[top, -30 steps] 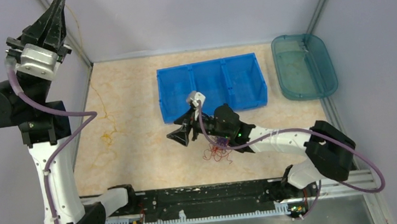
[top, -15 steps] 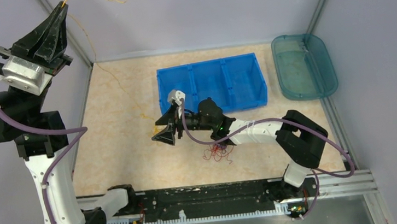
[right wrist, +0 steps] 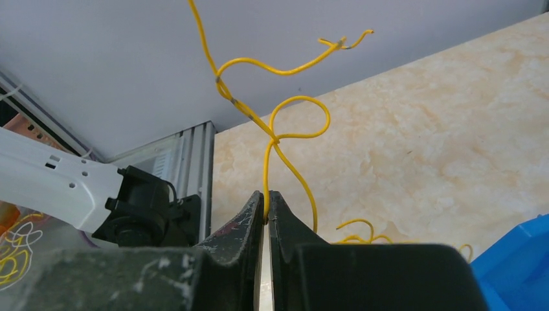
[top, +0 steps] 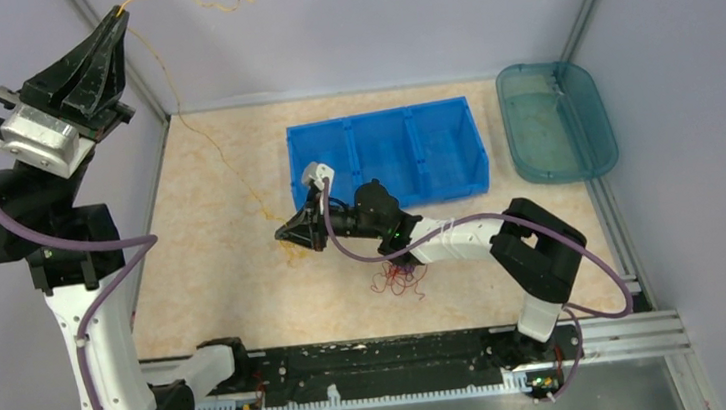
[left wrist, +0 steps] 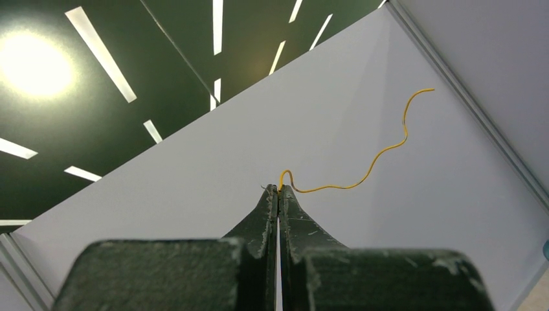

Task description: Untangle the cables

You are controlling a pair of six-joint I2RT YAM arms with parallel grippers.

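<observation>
A long yellow cable (top: 226, 163) stretches from my left gripper (top: 122, 9), raised high at the back left, down to my right gripper (top: 285, 235) low over the table. Both grippers are shut on it. In the left wrist view the yellow cable (left wrist: 362, 181) leaves the closed tips of the left gripper (left wrist: 278, 190) and its free end waves in the air. In the right wrist view the yellow cable (right wrist: 275, 138) forms a knotted loop just above the right gripper (right wrist: 266, 197). A small tangle of red and dark purple cables (top: 398, 280) lies on the table beside the right forearm.
A blue three-compartment bin (top: 387, 157) stands behind the right gripper, its corner (right wrist: 518, 259) close to the jaws. A teal tray (top: 556, 121) sits at the back right. Grey walls enclose the table; the left arm's base (right wrist: 58, 188) stands at the front left.
My right gripper has moved left, away from the red-purple tangle, and has shut on the yellow cable. The left gripper has tilted a little and still holds the cable high.
</observation>
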